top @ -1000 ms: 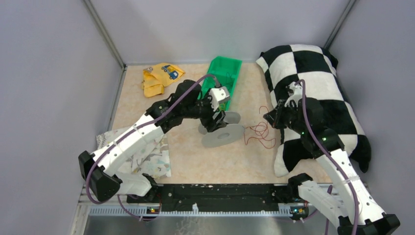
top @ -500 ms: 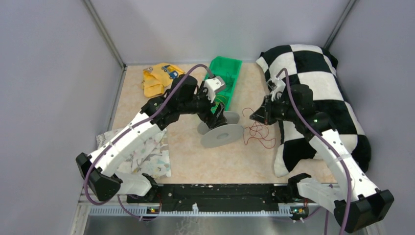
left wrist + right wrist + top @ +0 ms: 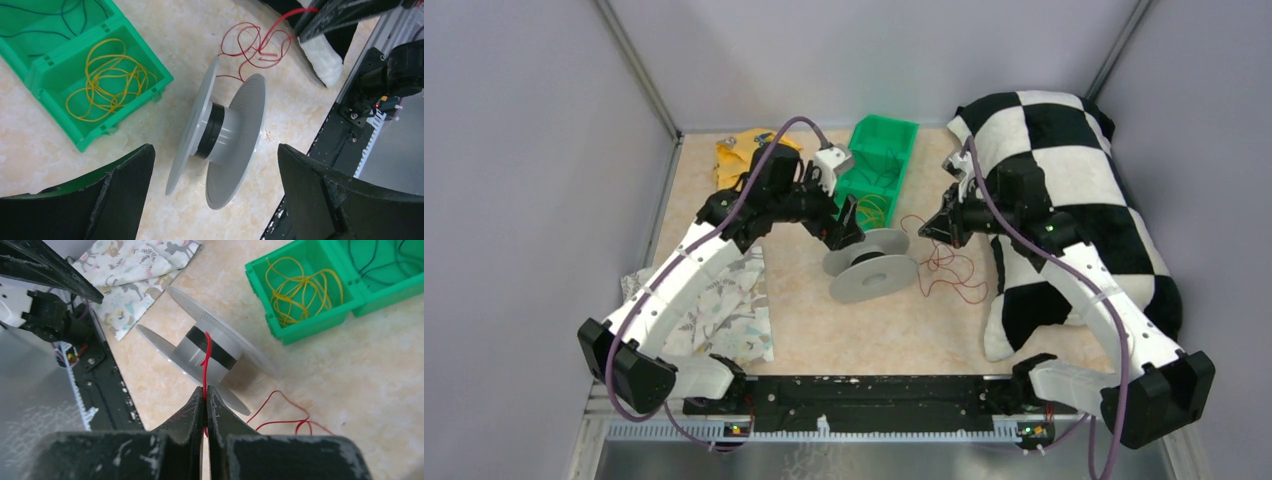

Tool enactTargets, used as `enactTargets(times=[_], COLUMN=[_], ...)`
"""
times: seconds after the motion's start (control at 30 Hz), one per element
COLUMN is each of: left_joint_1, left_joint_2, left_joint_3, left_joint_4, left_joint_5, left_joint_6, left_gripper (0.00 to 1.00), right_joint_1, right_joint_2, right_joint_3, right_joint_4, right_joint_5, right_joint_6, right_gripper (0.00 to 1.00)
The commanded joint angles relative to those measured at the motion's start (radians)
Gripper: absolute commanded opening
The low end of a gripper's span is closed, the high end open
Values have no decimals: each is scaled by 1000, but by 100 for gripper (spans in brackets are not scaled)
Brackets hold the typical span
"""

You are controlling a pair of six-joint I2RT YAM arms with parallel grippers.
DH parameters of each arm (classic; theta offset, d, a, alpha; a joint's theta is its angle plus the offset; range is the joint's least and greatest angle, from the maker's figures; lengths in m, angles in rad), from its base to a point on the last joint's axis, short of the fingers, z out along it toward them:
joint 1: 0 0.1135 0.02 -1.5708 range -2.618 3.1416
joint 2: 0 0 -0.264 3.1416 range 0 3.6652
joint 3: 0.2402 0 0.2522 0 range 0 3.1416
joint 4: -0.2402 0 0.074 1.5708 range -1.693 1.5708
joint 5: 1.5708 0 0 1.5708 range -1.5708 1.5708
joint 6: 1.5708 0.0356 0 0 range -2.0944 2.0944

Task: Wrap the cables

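Pinching a red wire [image 3: 206, 357] near its free end, the right pincer [image 3: 205, 392] has its pads shut flat together. A short stub stands up past the tips, in line with the hub of the spool [image 3: 210, 352].

Left pincer [image 3: 215, 147]: spread wide and holding nothing, with one finger out to either side of the spool in its wrist view.

Spool lies tipped on its flange rims on the desk [image 3: 874, 330], between the two pincers and just in front of the green bin [image 3: 909, 160]. The rest of the red wire lies in a loose tangle on the desk, beside the spool and near the checkered cushion [image 3: 1064, 170].

Handling (judgement):
- Wire looks thin, limp and slightly springy. It weighs next to nothing, is likely to slip through the pads, and its loops may snag.
- Best hold is close to the free end, as now.
- Spool looks like light plastic and would skid or roll under any pull. It wants steadying by a flange or the hub.

Pose:
- Right arm comes up from its base over the cushion, forearm angled inward, wrist aimed at the spool.
- Left arm is stretched forward with its elbow raised and its wrist turned down over the spool.
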Motion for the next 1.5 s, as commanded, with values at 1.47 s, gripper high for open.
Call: enactTargets(times=[1.47], left_joint_1=[167], left_joint_2=[16], left_joint_3=[-338], left_joint_4=[215], left_joint_5=[266], left_joint_6=[189], left_gripper=[68], right_joint_1=[183], right_joint_2=[327], right_joint_3=[24], right_joint_4=[396], right_joint_5=[-289], right_joint_6=[-360], right_gripper=[0])
